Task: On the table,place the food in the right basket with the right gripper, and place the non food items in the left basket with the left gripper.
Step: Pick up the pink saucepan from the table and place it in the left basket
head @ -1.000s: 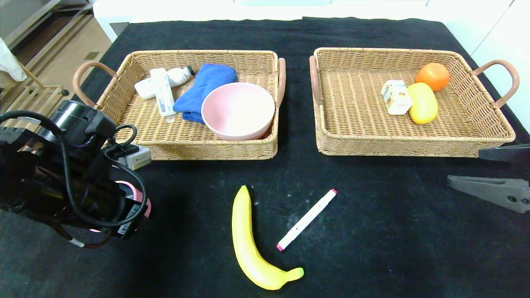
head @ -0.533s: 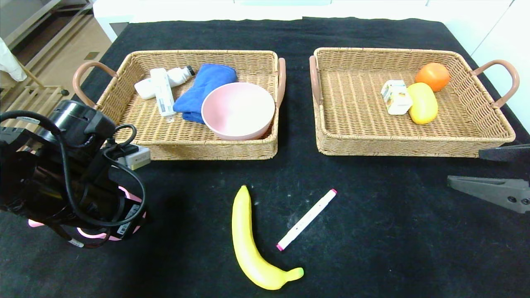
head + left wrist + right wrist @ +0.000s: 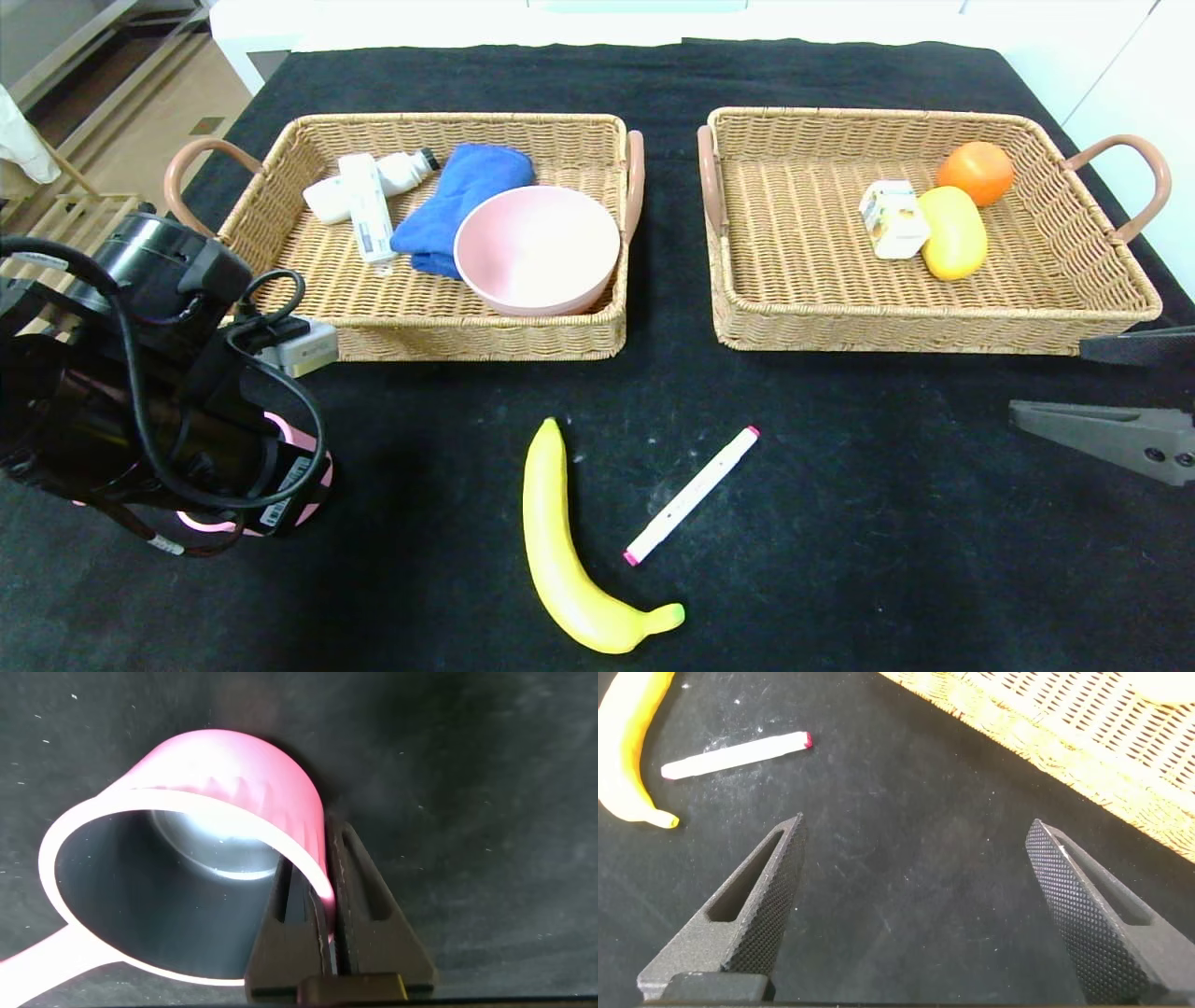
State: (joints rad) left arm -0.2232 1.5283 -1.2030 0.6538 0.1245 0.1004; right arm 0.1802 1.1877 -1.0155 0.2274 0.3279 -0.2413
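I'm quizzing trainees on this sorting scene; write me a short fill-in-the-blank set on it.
1. The left claw is shut on the rim of a pink ____.
2. The banana lies on the table beside a white ____.
3. The pink bowl sits in the ____ basket.
4. The right claw is ____, holding nothing.

Missing words: cup; marker; left; open

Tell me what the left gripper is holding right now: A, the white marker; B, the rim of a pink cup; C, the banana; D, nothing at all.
B. In the left wrist view the left gripper is shut on the rim of the pink cup, with one finger inside the cup and one outside, while the banana and the marker lie untouched on the table.
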